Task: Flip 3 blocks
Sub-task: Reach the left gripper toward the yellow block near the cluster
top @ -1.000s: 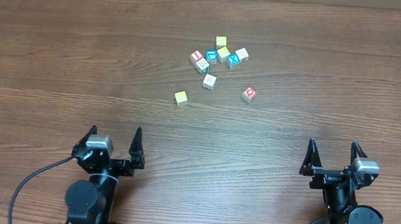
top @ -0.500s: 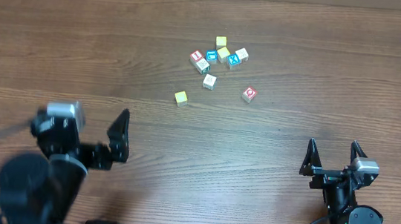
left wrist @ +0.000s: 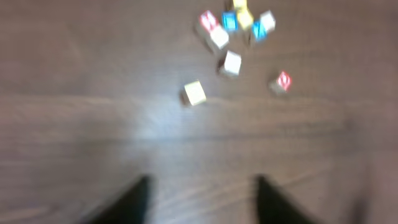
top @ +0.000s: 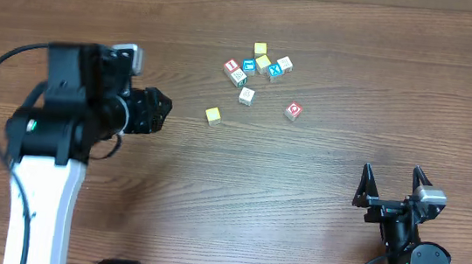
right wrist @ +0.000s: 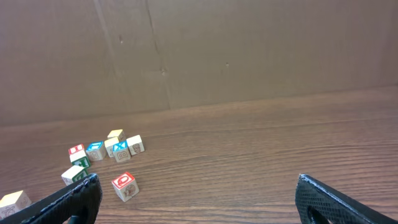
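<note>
- the left gripper (top: 157, 111) is out over the table (top: 296, 226), level with the yellow block (top: 212, 115) and near its left side, not touching it.
- the left wrist view is smeared, but the two dark fingers (left wrist: 138, 196) show apart with bare wood between them: a moderate gap, nothing held.
- that yellow block sits alone, clear of the pack, so it reads as the easy first target, with room for a finger on either side.
- the pale block (top: 246, 96) lies up and to the right of the yellow block, with free space around it too.
- the red "o" block (top: 293, 112) is further right of the yellow block, also free-standing.
- beyond the yellow block, on the far side, sits the tight cluster (top: 263, 63), with the blue "x" cube (top: 274, 69) and its neighbours touching or nearly so.
- that cluster looks awkward to get fingers into, which is likely why the loose ones are the ones to flip.
- the right gripper (top: 391, 179) is well apart from the yellow block, down at the near right edge, jaws spread wide and empty. i'd judge it's parked out of the way.
- task call: no flip i can confirm, and this looks like the approach to the first block.
</note>
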Robot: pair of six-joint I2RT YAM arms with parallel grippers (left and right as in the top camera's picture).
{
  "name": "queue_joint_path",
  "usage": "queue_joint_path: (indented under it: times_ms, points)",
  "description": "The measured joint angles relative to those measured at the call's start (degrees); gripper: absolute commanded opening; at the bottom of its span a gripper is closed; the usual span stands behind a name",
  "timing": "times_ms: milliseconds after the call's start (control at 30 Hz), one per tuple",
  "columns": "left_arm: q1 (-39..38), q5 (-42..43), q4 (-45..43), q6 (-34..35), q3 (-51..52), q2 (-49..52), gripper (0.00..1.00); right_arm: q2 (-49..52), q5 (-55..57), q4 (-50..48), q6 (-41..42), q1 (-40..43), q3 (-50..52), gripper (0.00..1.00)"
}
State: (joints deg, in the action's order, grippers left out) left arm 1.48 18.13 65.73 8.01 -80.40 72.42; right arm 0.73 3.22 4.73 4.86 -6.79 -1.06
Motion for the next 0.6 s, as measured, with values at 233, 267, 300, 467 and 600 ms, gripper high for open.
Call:
queue_joint_path:
  times_ms: [233,267,300,467,600]
  points:
    - [-0.3,2.3,3.1,2.8,0.0,10.0,0.04,0.0,0.0,0.0,0.0,0.0,0.0,1.00]
    - [-0.6,2.4,3.1,2.9,0.0,11.2,0.04,0.0,0.0,0.0,0.0,0.0,0.0,1.00]
    - [-0.9,2.5,3.1,3.0,0.0,12.3,0.04,0.0,0.0,0.0,0.0,0.0,0.0,1.00]
    - [-3.9,1.6,3.0,4.2,0.0,16.8,0.04,0.0,0.0,-0.1,0.0,0.0,0.0,1.00]
    - [-7.1,-1.4,2.0,6.4,0.0,18.8,0.04,0.0,0.0,0.0,0.0,0.0,0.0,1.00]
